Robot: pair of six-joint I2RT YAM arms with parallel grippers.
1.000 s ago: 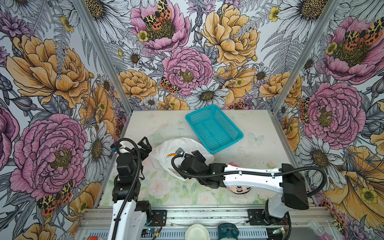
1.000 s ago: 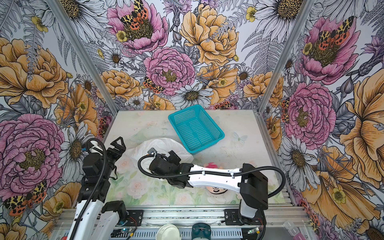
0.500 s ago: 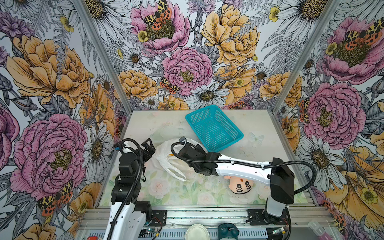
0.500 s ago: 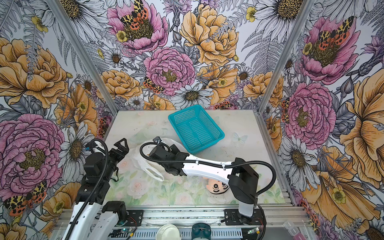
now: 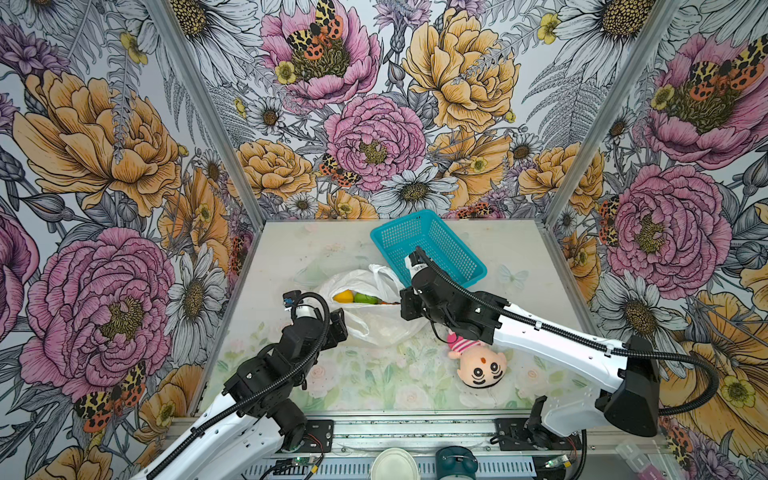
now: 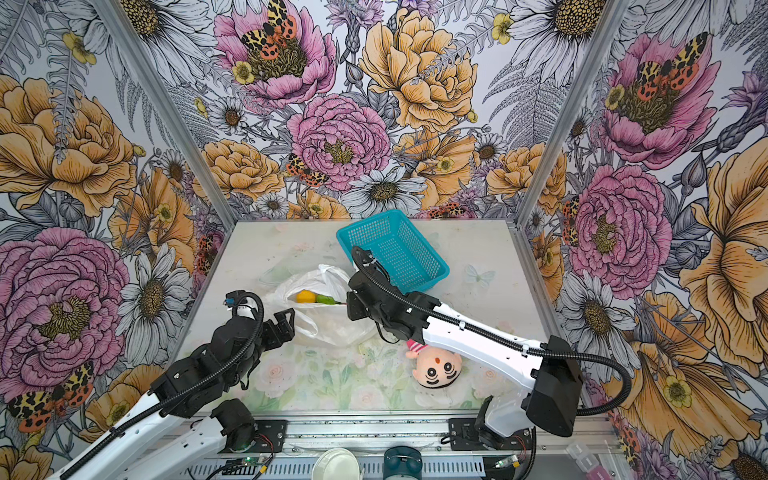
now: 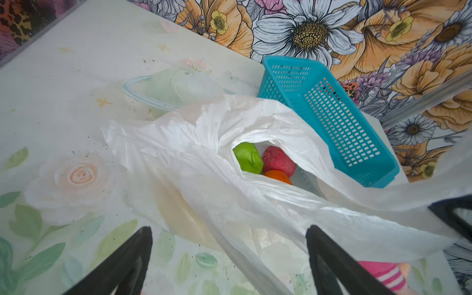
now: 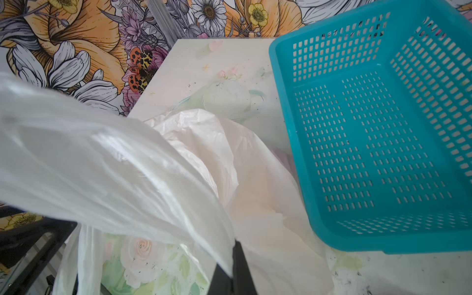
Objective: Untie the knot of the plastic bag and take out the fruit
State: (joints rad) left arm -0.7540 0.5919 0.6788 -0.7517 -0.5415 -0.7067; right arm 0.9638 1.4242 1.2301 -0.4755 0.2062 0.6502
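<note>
The white plastic bag lies mid-table with its mouth gaping. Inside, fruit shows: a yellow one, a green one, a bumpy pink-red one and an orange one. The knot is out of view; one handle loop hangs loose. My right gripper is shut on the bag's thin film at the mouth's right edge and holds it raised. My left gripper stands open at the bag's left side, with a strip of film lying between its fingers.
A teal mesh basket sits empty just behind and right of the bag, close to my right wrist. A pink-striped plush doll lies under my right forearm. Floral walls close in three sides.
My right gripper has shut on the bag's film and pulled it right, towards the basket, so the mouth gapes and fruit shows. My left gripper has moved in to the bag's left side.
</note>
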